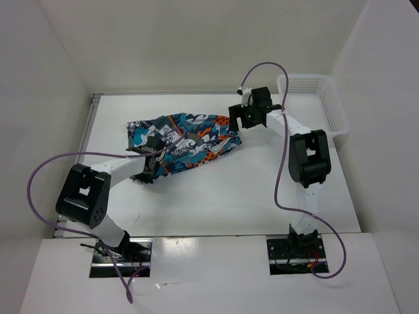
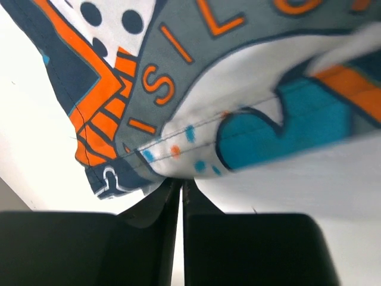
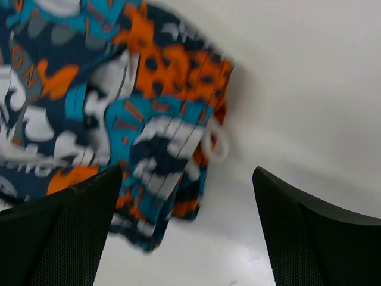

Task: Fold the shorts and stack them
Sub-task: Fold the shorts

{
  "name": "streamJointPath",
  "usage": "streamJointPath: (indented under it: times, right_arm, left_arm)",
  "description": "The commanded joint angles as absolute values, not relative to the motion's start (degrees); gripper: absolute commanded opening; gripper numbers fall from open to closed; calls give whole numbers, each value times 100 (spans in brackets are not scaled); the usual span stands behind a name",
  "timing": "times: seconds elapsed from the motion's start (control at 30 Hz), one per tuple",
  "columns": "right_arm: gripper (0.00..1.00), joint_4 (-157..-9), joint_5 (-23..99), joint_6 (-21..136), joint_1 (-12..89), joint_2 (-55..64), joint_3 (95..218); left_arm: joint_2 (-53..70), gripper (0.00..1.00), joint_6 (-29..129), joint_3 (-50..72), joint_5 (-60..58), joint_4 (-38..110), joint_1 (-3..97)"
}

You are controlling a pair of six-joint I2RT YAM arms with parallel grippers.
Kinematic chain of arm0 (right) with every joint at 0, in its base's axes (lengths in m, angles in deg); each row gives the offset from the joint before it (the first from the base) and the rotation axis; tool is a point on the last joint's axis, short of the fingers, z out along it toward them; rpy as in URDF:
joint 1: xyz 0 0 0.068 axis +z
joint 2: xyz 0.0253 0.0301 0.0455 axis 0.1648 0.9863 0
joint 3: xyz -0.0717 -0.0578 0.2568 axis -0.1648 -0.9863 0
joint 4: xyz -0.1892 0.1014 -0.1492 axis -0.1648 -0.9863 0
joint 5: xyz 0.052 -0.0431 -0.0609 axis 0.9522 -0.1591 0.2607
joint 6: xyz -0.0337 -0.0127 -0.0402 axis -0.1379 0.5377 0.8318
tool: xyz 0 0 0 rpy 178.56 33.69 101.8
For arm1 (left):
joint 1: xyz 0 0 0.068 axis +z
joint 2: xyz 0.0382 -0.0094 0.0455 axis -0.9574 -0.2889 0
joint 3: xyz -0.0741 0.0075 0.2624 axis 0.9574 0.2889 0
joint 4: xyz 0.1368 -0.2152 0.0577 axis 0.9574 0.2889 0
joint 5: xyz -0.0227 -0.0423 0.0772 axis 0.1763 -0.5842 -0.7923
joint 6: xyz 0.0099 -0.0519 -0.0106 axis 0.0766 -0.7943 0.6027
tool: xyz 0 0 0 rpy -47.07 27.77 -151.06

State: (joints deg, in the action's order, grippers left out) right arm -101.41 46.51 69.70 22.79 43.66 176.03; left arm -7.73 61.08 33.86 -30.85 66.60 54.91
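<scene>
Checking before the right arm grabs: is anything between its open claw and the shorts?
Nothing visible does. The right claw hangs open at the orange-printed end of the shorts, with only bare white table around that end.

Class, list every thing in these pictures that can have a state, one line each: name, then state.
shorts: lying rumpled, not neatly folded, hem pinched
left gripper: shut on the shorts' hem
right gripper: open, holding nothing, over one end of the shorts
basket: upright, apart from the shorts
</scene>
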Motion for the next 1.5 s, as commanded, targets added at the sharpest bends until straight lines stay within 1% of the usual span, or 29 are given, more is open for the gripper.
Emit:
streamJointPath:
  times: [0.0, 0.03, 0.1, 0.27, 0.3, 0.37, 0.4, 0.47, 0.5, 0.6, 0.63, 0.7, 0.8, 0.83, 0.9, 0.93, 1.0, 1.03, 1.1, 1.17, 1.2, 1.23, 1.3, 1.4, 1.47]
  right_arm:
    - [95, -10309, 5274, 6636, 2205, 3557, 16802]
    - [95, -10308, 5274, 6564, 2205, 3556, 16478]
    - [96, -10255, 5274, 6432, 2205, 3556, 16309]
    - [96, -10018, 5073, 6248, 2205, 3968, 16491]
    - [96, -10018, 4985, 6247, 2205, 4030, 16492]
    - [96, -9965, 4932, 6125, 2205, 4136, 16572]
    - [96, -9965, 4931, 6124, 2205, 4206, 16572]
    - [96, -9913, 5010, 6054, 2205, 4267, 16572]
    - [96, -9912, 5063, 6054, 2205, 4329, 16572]
    - [95, -9912, 5063, 6054, 2275, 4461, 16572]
    - [93, -9912, 5133, 6115, 2276, 4461, 16572]
    - [89, -9912, 5133, 6115, 2328, 4514, 16572]
    - [80, -9912, 5133, 6185, 2399, 4514, 16624]
    - [72, -9912, 5133, 6185, 2451, 4514, 16624]
    - [60, -9912, 5072, 6238, 2451, 4514, 16563]
    - [50, -9912, 5072, 6238, 2504, 4514, 16563]
    - [39, -9912, 5150, 6361, 2504, 4514, 16510]
    - [29, -9912, 5151, 6361, 2504, 4514, 16510]
    - [20, -9912, 5099, 6448, 2504, 4514, 16510]
    - [7, -9912, 4932, 6519, 2504, 4453, 16563]
    - [3, -9912, 4870, 6519, 2504, 4453, 16563]
    - [0, -9912, 4818, 6641, 2504, 4374, 16563]
    - [0, -9965, 4764, 6729, 2504, 4216, 16563]
    - [0, -10036, 4703, 7002, 2504, 3856, 16484]
    - [0, -10219, 4703, 7493, 2504, 3488, 16335]
  left_arm:
    - [-377, 11, 6114, 2805, -2719, 7231, 5379]
    - [-255, 13, 6114, 2690, -2622, 7364, 5379]
    - [-192, 14, 6114, 2488, -2211, 7785, 5256]
    - [-113, 17, 6114, 1829, -830, 8840, 5203]
    - [-113, 17, 6114, 1749, -436, 8947, 5203]
    - [-183, 17, 6114, 1591, -126, 9018, 5203]
    - [-253, 19, 6114, 1460, -20, 8948, 5464]
    - [-341, 19, 6114, 1406, -98, 8546, 5773]
    - [-420, 19, 6114, 1406, -220, 8369, 6114]
    - [-587, 19, 6114, 1467, -826, 7754, 6599]
    - [-588, 19, 6114, 1537, -1063, 7552, 6870]
    - [-762, 20, 6114, 1765, -1284, 7419, 7013]
    - [-1000, 20, 6114, 2196, -1759, 7251, 7013]
    - [-1079, 20, 6114, 2275, -1812, 7199, 7013]
    - [-1299, 20, 6114, 2416, -1883, 7199, 7013]
    - [-1352, 20, 6114, 2469, -1883, 7146, 7013]
    - [-1405, 20, 6114, 2556, -1883, 7076, 7013]
    - [-1405, 20, 6114, 2609, -1883, 7006, 7013]
    - [-1458, 20, 6114, 2610, -1822, 7005, 7013]
    - [-1519, 21, 6114, 2610, -1769, 6953, 7013]
    - [-1519, 21, 6114, 2610, -1681, 6953, 7013]
    - [-1450, 21, 6114, 2610, -1628, 6953, 7013]
    - [-1291, 22, 6114, 2418, -1488, 7013, 7013]
    - [-1150, 29, 6114, 2127, -1426, 7128, 7013]
    - [-1080, 33, 6114, 1785, -1364, 7128, 7013]
